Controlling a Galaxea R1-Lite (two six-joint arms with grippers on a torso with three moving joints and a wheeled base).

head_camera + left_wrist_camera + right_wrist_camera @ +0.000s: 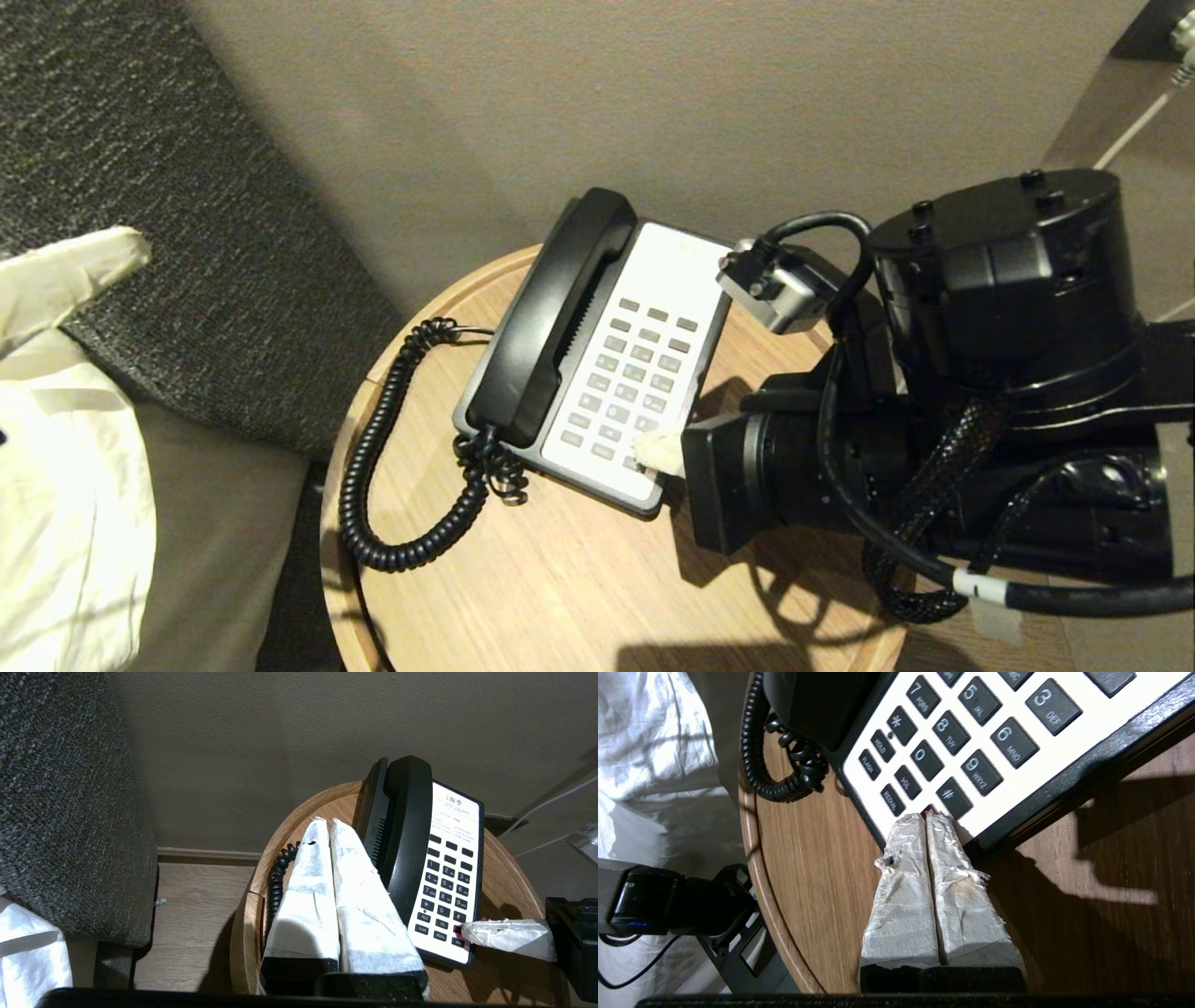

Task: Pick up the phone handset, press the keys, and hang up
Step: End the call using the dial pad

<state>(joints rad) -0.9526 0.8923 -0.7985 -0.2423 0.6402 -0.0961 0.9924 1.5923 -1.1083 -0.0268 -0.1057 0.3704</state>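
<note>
- Head view: handset (551, 317) lies in its cradle on the left side of the phone base (686, 271), on the round wooden worktop (560, 597). Coiled cord (373, 467) loops off to the left. Right gripper (658, 453) tip sits on the keypad's lower right corner.
- Left wrist view: left gripper (327, 823), fingers together, empty, hovers well to the left of the handset (409, 826) without touching it.
- Right wrist view: right gripper (926, 817), fingers together, holds nothing, tip on the base just below the # key (955, 798).
</note>
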